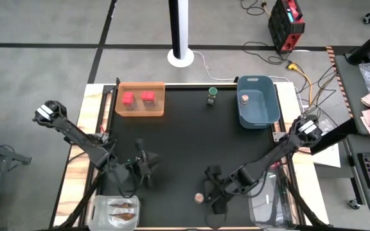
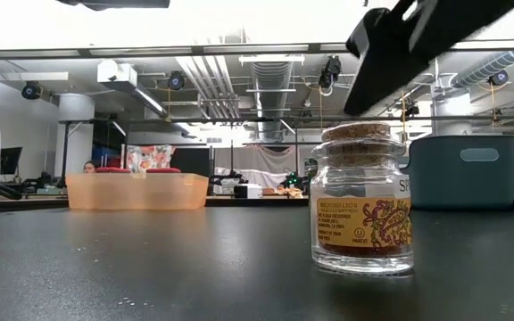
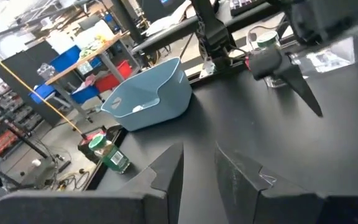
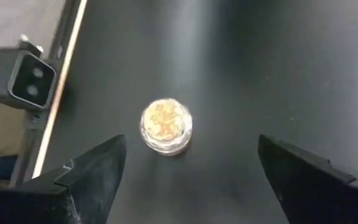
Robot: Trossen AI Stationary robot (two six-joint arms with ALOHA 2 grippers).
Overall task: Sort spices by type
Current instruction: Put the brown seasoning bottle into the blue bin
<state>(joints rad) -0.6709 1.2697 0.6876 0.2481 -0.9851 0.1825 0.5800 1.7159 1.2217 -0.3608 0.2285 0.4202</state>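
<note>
My right hand (image 4: 188, 165) hangs wide open over the near edge of the counter (image 1: 191, 147), its two fingers (image 4: 92, 171) spread to either side of a cork-capped jar (image 4: 166, 126) that stands upright on the black surface, untouched. From the low camera I read that jar (image 2: 362, 198) as clear glass with a yellow-orange label, the arm slanting above it.

My left hand (image 1: 145, 165) sits over the near-left part of the counter, fingers (image 3: 166, 171) a little apart and holding nothing.

Farther out, a green-capped jar (image 1: 212, 96) stands alone toward the far edge, just left of the blue tub (image 1: 258, 101). Two red cube boxes (image 1: 138, 98) sit side by side in the orange tray (image 1: 140, 113) at far left. Two brown packets (image 1: 121, 206) lie in a clear container (image 1: 114, 213) at near left.
</note>
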